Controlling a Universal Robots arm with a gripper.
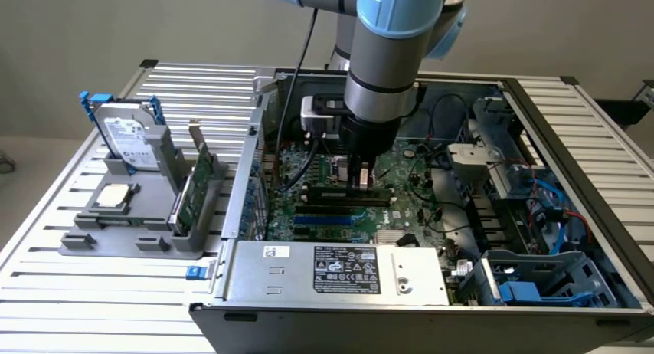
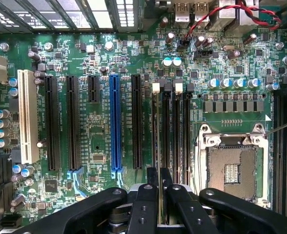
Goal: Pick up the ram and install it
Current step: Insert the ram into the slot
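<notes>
My gripper (image 1: 358, 179) reaches straight down into the open computer case (image 1: 245, 178), over the memory slots (image 1: 342, 193) of the motherboard. In the wrist view its two black fingers (image 2: 151, 185) stand almost together, shut on the ram (image 2: 158, 146). The ram shows edge-on as a thin strip running away from the gripper (image 2: 158, 171). It lies along the memory slot with the white latch (image 2: 156, 88), the slot nearest the long black expansion slot (image 2: 136, 122). Whether the ram sits fully down in that slot I cannot tell.
Beside the ram lie more dark memory slots (image 2: 176, 126) and the open CPU socket (image 2: 231, 165). A blue slot (image 2: 115, 122) lies further off. Outside the case, a grey stand (image 1: 122, 243) holds a hard drive (image 1: 128, 139), a CPU (image 1: 112, 197) and a green expansion card (image 1: 194, 189). The power supply (image 1: 338, 270) is at the front.
</notes>
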